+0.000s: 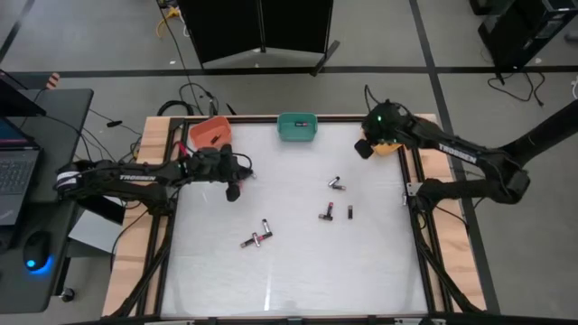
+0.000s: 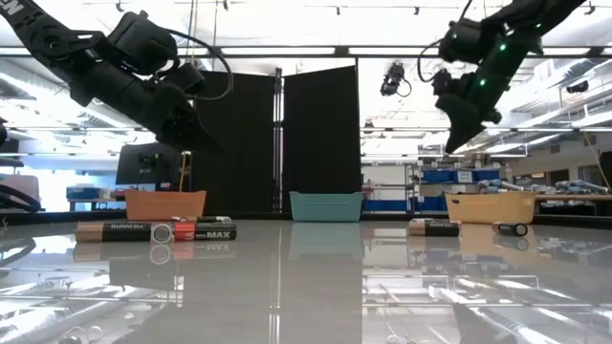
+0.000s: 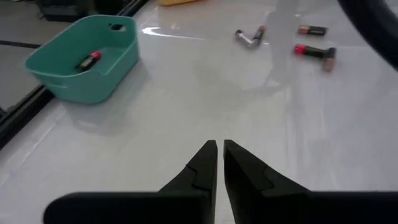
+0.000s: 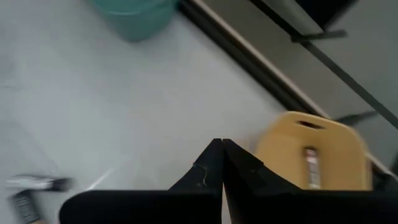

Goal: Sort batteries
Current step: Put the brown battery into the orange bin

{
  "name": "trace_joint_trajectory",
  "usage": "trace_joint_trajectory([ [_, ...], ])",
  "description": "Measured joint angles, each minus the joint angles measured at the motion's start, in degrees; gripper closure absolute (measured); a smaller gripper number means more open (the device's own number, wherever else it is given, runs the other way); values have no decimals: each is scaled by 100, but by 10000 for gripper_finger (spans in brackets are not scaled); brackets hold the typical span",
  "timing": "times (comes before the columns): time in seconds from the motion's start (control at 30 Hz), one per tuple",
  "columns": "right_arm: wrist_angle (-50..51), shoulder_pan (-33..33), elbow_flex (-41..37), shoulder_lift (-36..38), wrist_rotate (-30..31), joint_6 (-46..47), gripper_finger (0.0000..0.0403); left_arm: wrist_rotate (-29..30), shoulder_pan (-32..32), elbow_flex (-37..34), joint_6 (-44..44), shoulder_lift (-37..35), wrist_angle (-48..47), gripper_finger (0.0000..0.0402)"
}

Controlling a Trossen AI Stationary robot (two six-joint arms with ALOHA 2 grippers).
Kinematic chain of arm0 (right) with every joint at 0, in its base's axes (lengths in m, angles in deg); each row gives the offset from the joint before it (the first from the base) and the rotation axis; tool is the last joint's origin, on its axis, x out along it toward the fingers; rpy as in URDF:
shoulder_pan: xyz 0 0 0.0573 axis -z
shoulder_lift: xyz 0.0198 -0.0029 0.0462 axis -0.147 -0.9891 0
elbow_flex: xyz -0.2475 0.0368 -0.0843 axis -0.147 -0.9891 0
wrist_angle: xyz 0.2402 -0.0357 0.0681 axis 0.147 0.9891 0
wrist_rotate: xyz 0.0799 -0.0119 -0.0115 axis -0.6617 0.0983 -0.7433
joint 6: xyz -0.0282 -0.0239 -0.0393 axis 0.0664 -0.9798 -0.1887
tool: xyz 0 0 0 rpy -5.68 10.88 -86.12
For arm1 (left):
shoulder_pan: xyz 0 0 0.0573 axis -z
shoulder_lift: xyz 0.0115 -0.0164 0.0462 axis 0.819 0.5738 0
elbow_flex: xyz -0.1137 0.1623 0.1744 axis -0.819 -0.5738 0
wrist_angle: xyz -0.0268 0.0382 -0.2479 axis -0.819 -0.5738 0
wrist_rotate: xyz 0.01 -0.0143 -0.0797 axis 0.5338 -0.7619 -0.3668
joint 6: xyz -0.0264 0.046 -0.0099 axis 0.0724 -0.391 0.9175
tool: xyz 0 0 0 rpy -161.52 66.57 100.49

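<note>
Three bins sit along the far edge of the table (image 1: 289, 271). The orange bin (image 1: 210, 132) stands at the far left corner; one battery lies inside it. The teal bin (image 3: 87, 56) stands at the middle of the far edge and holds one battery (image 3: 87, 60), dark with a red end, lying on its floor. The yellow bin (image 4: 317, 155) stands at the far right corner (partly hidden under the right arm in the high view) and holds one battery (image 4: 310, 167) lying lengthwise inside.

The right gripper (image 4: 222, 144) hangs in the air just beside the yellow bin, on its table side, well above the surface. Its fingers (image 4: 205, 168) are pressed together with no gap and nothing between them.

The left gripper (image 3: 220, 146) hovers over the left part of the table, near the orange bin, pointing toward the right side of the table. Its fingers (image 3: 249, 171) stand very narrow, only a slit between the tips, and hold nothing.

The loose batteries (image 1: 257, 238) lie on the white surface: a cluster of about three at the left of centre, a silvery pair (image 1: 336, 184) further back on the right, and three dark ones (image 1: 336, 213) just nearer than that pair, all apart from both grippers
</note>
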Motion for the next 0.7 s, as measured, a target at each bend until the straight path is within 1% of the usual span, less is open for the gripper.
trace_joint_trajectory([
  [0.1,-190,-504,-207,189,5,264,393,-10,264,20,56,0,87,367],
  [0.23,-656,-1123,-493,311,32,604,394,-10,675,217,281,0,15,367],
  [0.33,-1020,-1544,-642,322,50,793,392,80,1015,438,306,0,-223,367],
  [0.43,-1368,-1873,-801,321,50,961,392,228,1318,750,448,0,-743,367],
  [0.5,-1577,-2067,-886,321,78,1077,392,344,1523,1004,623,0,-1254,367],
  [0.7,-1862,-2639,-1039,319,479,1247,392,723,2282,1661,1464,0,-2637,367],
])
